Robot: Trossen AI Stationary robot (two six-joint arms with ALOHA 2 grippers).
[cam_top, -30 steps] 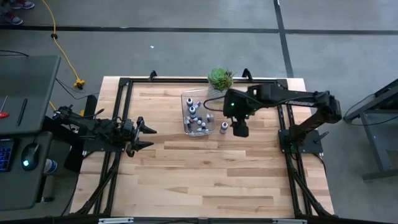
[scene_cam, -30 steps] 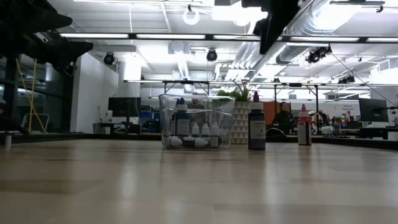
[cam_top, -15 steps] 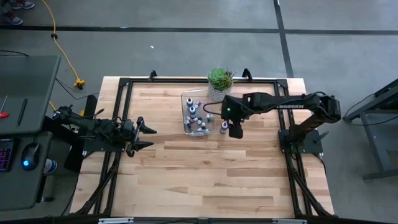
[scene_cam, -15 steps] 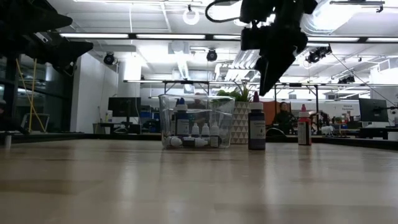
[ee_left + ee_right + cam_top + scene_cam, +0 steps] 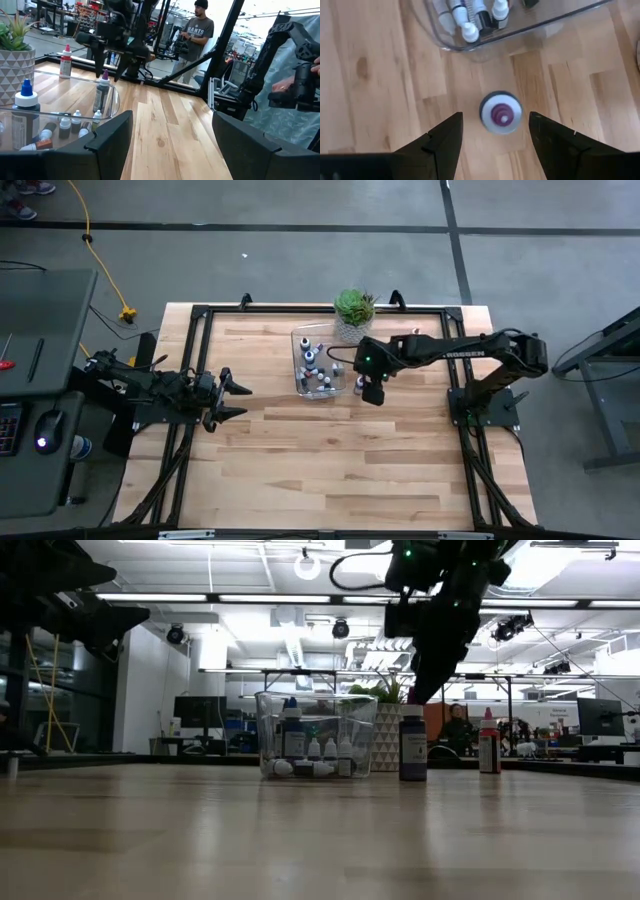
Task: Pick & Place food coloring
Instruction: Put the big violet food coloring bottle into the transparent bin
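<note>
- High view: the right claw (image 5: 372, 392) hangs just right of centre in the frame, directly over a purple-capped food coloring bottle (image 5: 359, 385) standing on the desk (image 5: 330, 460).
- Right wrist view: the claw's fingers (image 5: 443, 141) are spread wide, one on each side of the bottle's round purple cap (image 5: 501, 112), not touching it.
- The bottle stands just beside the clear plastic bin (image 5: 299, 358), outside its wall; more small bottles lie and stand inside the bin.
- Low view: a red bottle (image 5: 488, 741) stands apart at the right of the frame; a potted succulent (image 5: 353, 308) sits beyond the bin.
- The left claw (image 5: 236, 399) waits at the left-centre of the high view, fingers apart, gripping nothing.
- Left wrist view: a person (image 5: 194, 37) stands beyond the desk.
</note>
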